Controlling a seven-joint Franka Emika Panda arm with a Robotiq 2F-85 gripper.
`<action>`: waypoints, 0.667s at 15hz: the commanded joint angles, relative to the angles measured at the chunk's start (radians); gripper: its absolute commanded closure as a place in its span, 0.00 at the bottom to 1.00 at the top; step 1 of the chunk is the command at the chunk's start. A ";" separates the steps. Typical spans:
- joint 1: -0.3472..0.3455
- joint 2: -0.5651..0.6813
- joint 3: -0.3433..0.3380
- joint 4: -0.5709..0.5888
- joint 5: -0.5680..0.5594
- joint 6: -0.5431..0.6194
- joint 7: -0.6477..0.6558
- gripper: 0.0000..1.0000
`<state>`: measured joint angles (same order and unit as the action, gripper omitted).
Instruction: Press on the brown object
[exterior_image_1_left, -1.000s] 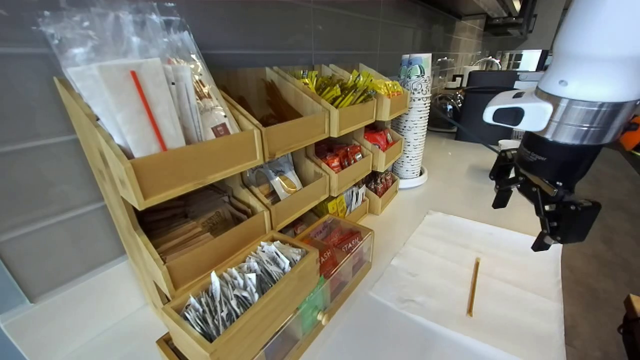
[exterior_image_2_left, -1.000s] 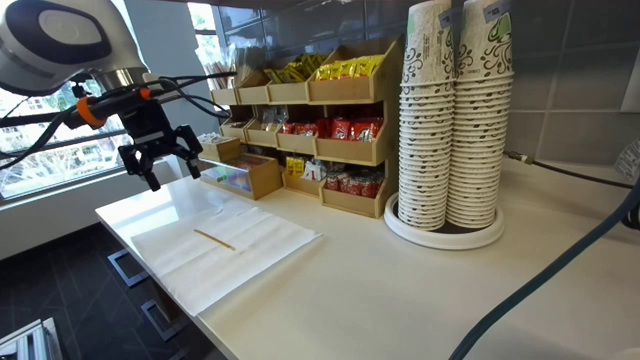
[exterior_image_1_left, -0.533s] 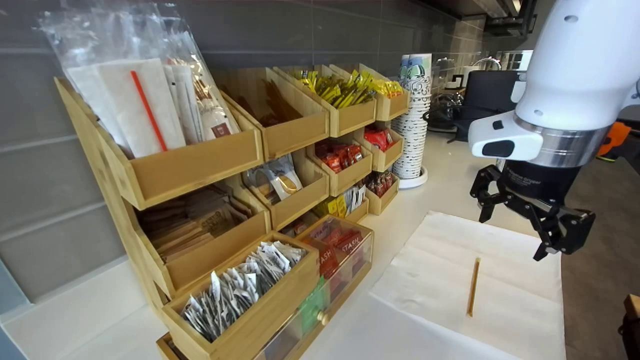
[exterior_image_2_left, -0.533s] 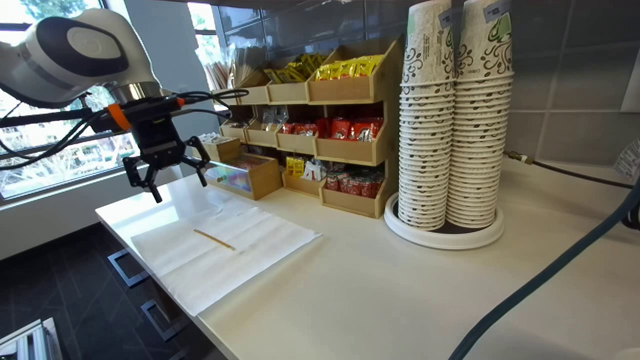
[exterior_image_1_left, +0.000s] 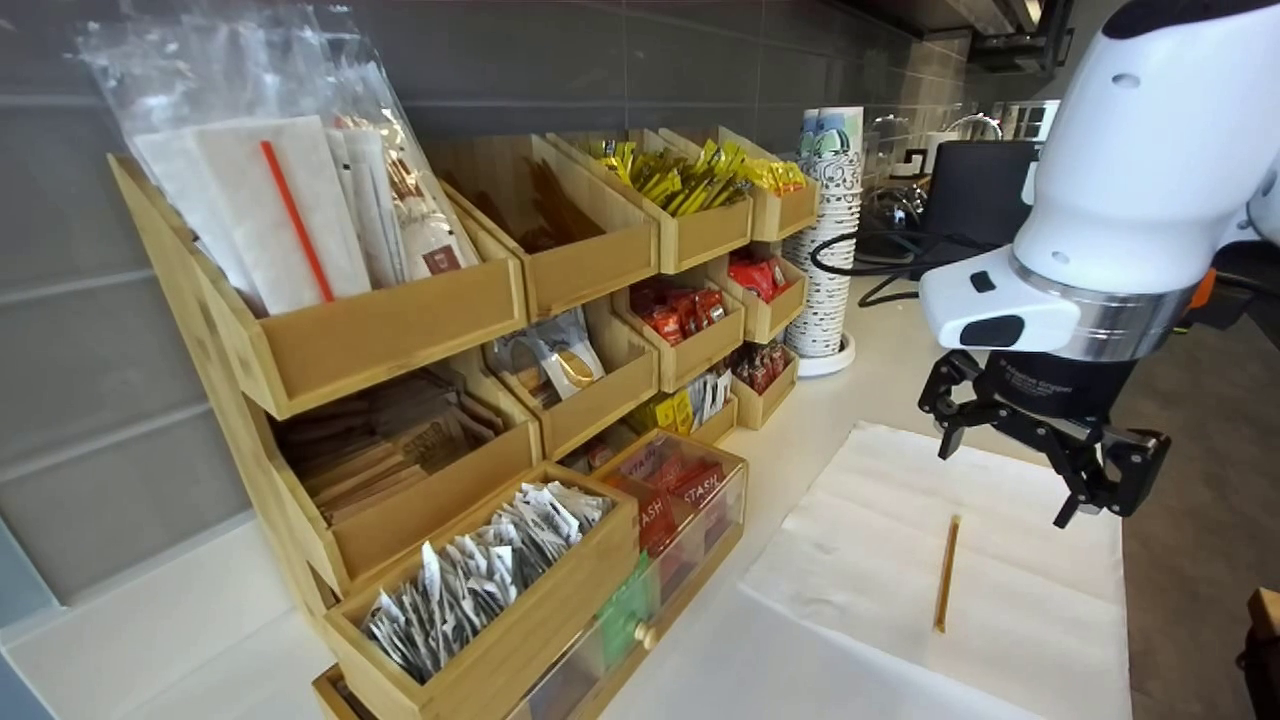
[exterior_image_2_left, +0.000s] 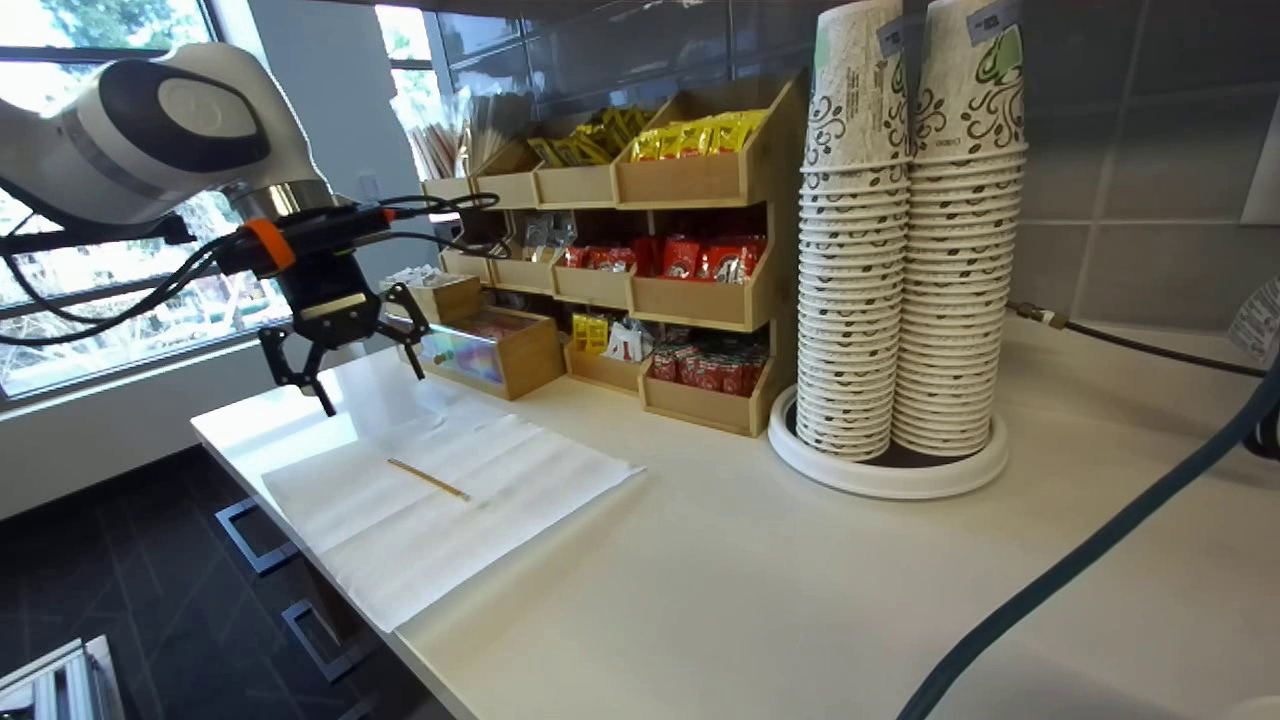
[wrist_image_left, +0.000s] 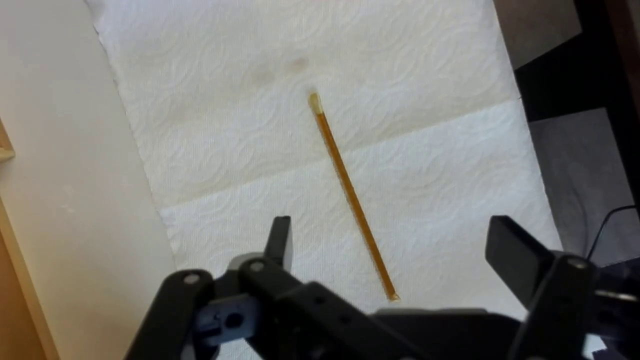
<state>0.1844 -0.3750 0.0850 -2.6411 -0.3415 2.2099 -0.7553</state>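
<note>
in the wrist view the stick (wrist_image_left: 354, 197) lies from 11 to 5 o'clock on the towel (wrist_image_left: 225, 150), which serves probably as a clean bed. the gripper (wrist_image_left: 391, 222) has its fingers (wrist_image_left: 515, 255) wide apart, gripping nothing; to press a thing so thin, they should perhaps come together.

in an exterior view the bins (exterior_image_1_left: 590, 265) stand at 10 o'clock from the gripper, well apart; the stick is at its 7 o'clock, untouched.

in an exterior view the counter (exterior_image_2_left: 650, 600) ends at 8 o'clock from the stick, and open room is at 4.
</note>
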 joint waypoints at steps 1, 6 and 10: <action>0.011 0.014 -0.033 0.000 0.012 0.019 -0.087 0.00; 0.022 0.038 -0.100 0.004 0.067 0.054 -0.365 0.00; 0.028 0.076 -0.125 0.009 0.164 0.077 -0.558 0.00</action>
<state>0.1885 -0.3395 -0.0108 -2.6411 -0.2659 2.2472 -1.1768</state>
